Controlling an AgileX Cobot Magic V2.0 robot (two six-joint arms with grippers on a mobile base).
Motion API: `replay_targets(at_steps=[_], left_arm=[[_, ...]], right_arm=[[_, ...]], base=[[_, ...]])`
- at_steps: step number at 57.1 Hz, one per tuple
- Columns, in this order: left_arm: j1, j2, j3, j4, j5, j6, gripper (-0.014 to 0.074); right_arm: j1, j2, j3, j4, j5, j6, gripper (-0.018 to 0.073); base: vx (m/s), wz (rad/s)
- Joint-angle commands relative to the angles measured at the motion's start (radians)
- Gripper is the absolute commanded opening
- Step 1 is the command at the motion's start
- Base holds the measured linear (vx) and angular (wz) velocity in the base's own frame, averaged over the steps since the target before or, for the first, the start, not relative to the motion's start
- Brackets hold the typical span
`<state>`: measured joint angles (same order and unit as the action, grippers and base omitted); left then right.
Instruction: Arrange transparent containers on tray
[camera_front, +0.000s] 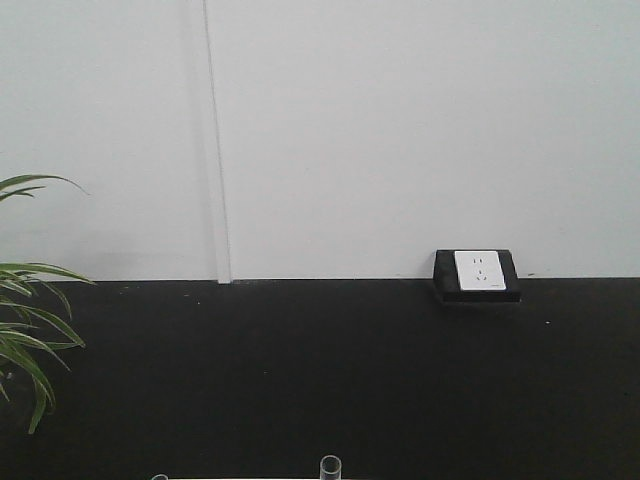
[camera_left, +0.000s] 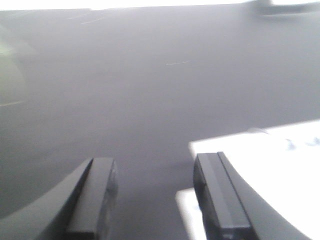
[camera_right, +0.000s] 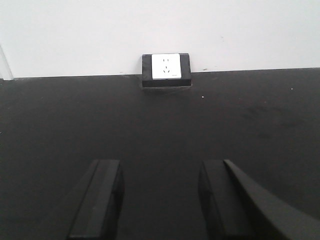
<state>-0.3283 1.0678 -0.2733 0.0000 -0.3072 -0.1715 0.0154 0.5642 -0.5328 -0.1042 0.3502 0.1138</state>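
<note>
Our left gripper (camera_left: 155, 165) sits closest in the left wrist view. Its two dark fingers (camera_left: 97, 200) are set wide apart with nothing between them, and mostly the black surface (camera_left: 150, 90) shows through the gap. Just beside the right-hand finger, and partly behind it, lies a flat white shape (camera_left: 270, 155). That view is too blurred for us to tell what it is, or whether the finger touches it.

Our right gripper (camera_right: 161, 170) is likewise spread wide and holds nothing. Through its gap we see the same black surface run back to a white wall (camera_right: 160, 30). Where the two meet sits a white socket (camera_right: 166, 66) in a black frame, almost straight ahead of the gripper and well apart from it.

From the front view we see one tube (camera_front: 330, 466) only by its open round rim, which stands upright at the very bottom edge, near the middle. Its body is cut off by the frame, so we cannot tell what it stands in or on. Green plant (camera_front: 25, 330) leaves hang in at the left edge, well apart from the tube. At the right the socket rests at the foot of the wall, and a thin pale strip (camera_front: 215, 150) runs down the wall left of centre.
</note>
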Motion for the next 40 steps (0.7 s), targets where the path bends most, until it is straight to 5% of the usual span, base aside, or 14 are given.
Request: replay_targets(at_steps=[1,20,40], left_arm=[[-0.034,0.005,-0.011,0.05,-0.11,-0.011,0.046],[-0.053,0.052,-0.011,0.209,-0.256,-0.001,0.0488],[-0.053,0.272,-0.012,0.167,-0.53,-0.018,0.056]], right_arm=[[-0.005,0.006,-0.036,-0.002,-0.077,-0.01,0.043],[-0.005,0.006,-0.036,-0.003,-0.069,-0.01,0.043],[-0.005,0.006,-0.034,-0.004,-0.069,-0.01,0.043]], base=[[0.0,0.0],[0.0,0.0],[0.0,0.0]])
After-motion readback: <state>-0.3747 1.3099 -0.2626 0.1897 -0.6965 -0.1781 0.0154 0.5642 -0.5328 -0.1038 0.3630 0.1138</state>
